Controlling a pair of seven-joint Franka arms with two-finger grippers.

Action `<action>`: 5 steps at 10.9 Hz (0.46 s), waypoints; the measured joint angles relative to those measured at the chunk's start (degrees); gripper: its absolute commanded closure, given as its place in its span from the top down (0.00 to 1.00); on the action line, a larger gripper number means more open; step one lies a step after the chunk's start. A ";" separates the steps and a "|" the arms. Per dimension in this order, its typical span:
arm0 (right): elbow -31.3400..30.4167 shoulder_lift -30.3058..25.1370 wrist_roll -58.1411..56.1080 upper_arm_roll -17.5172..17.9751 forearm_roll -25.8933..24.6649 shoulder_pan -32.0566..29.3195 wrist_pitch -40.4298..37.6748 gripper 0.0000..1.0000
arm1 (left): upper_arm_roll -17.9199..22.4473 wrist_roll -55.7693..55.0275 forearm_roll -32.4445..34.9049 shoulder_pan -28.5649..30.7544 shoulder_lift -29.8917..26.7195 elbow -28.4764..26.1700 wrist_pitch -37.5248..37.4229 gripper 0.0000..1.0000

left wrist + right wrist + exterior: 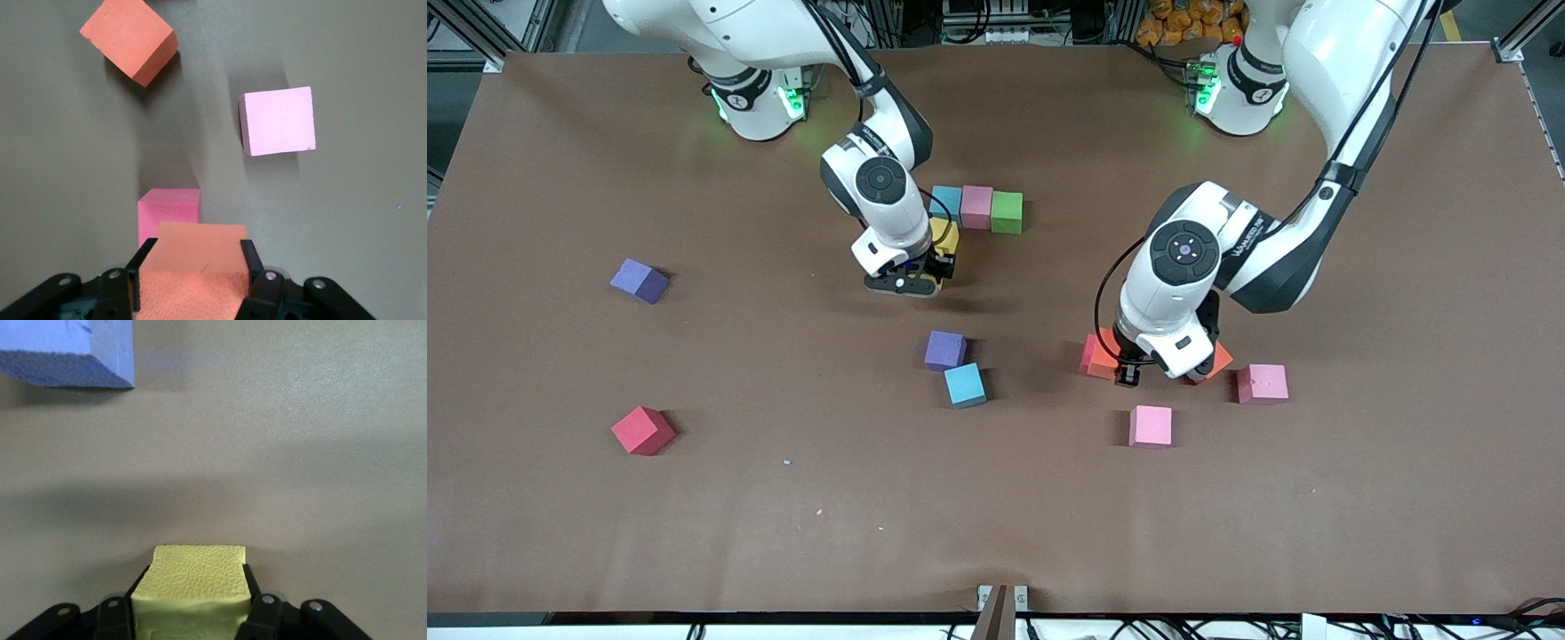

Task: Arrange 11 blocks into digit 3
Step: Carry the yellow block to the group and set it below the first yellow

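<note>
In the front view, a blue block (945, 201), pink block (976, 206) and green block (1007, 212) are sitting in a row on the worktop (560, 533), while in the left wrist view the left gripper (193, 267) is pinching an orange block (193, 257), and in the right wrist view the right gripper (192, 587) is pinching a yellow block (192, 583).

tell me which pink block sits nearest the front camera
The paler pink block, lying alone on the table just camera-side of the left gripper. The other loose pink block and the row's pink block lie farther back.
</note>
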 measured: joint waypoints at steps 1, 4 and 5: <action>0.00 0.00 0.03 0.01 -0.06 0.00 0.01 0.33 | 0.00 0.00 0.00 0.00 0.00 0.00 0.00 0.50; -0.01 0.00 0.11 0.04 -0.32 0.04 0.02 0.33 | 0.00 0.00 0.00 0.00 0.00 0.00 0.00 0.50; -0.01 0.00 0.11 0.04 -0.36 0.08 0.04 0.33 | 0.00 0.00 0.00 0.00 0.00 0.00 0.00 0.50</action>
